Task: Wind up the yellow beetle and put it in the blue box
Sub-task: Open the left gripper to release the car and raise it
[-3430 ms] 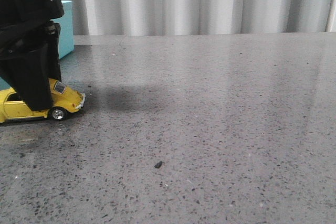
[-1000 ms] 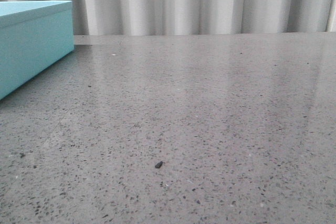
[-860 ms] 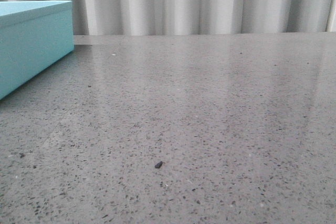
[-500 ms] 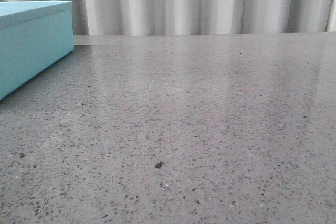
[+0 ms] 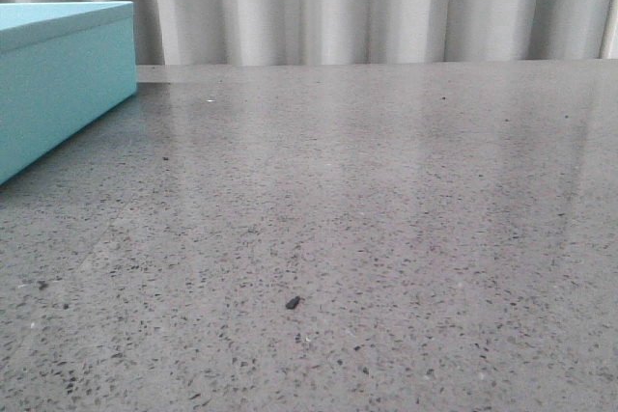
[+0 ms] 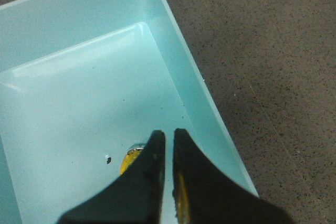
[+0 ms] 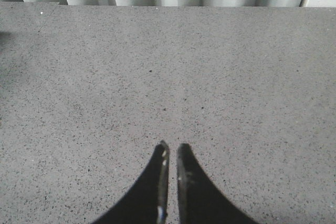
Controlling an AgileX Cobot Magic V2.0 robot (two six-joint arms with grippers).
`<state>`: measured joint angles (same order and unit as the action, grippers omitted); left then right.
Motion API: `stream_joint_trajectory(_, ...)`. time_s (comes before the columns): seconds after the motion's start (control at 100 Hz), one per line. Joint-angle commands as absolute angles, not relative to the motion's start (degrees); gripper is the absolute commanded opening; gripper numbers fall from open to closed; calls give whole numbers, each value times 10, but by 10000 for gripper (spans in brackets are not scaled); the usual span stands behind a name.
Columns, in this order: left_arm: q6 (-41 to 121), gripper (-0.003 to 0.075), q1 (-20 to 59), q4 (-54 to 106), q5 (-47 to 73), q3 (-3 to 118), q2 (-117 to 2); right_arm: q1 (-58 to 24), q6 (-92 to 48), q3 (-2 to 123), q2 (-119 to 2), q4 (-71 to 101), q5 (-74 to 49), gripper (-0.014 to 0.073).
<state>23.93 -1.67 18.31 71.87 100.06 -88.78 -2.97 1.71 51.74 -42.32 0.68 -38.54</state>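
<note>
The blue box (image 5: pixel 58 74) stands at the table's far left in the front view. In the left wrist view I look down into its open inside (image 6: pixel 79 93). A small part of the yellow beetle (image 6: pixel 130 160) shows on the box floor, mostly hidden behind my left fingers. My left gripper (image 6: pixel 169 136) hangs over the box, its jaws shut to a thin gap with only the box floor showing between them. My right gripper (image 7: pixel 172 148) is shut and empty over bare table. Neither gripper shows in the front view.
The grey speckled table (image 5: pixel 386 190) runs back to a white curtain (image 5: pixel 338 7). A small dark speck (image 5: pixel 292 303) lies on the table near the front. A tiny dark mark (image 6: pixel 107 158) sits on the box floor beside the beetle.
Earlier my left arm stood over the beetle on the table by the box; both have since left the front view. Both my grippers are moving now.
</note>
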Motion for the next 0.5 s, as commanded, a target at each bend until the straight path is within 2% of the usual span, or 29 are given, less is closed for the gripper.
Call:
stream_joint_trajectory(0.0,237,-21,-19,208,725,1016,-855,-29,14,509,-396,-8,-316,-41)
stream_joint_trajectory(0.29,253,-21,-19,228,685,1010,-813,-29,14,453,-321,-21,-300,-41)
stream_joint_trajectory(0.49,266,-21,-19,234,625,940,-755,-29,14,431,-287,-27,-298,-41)
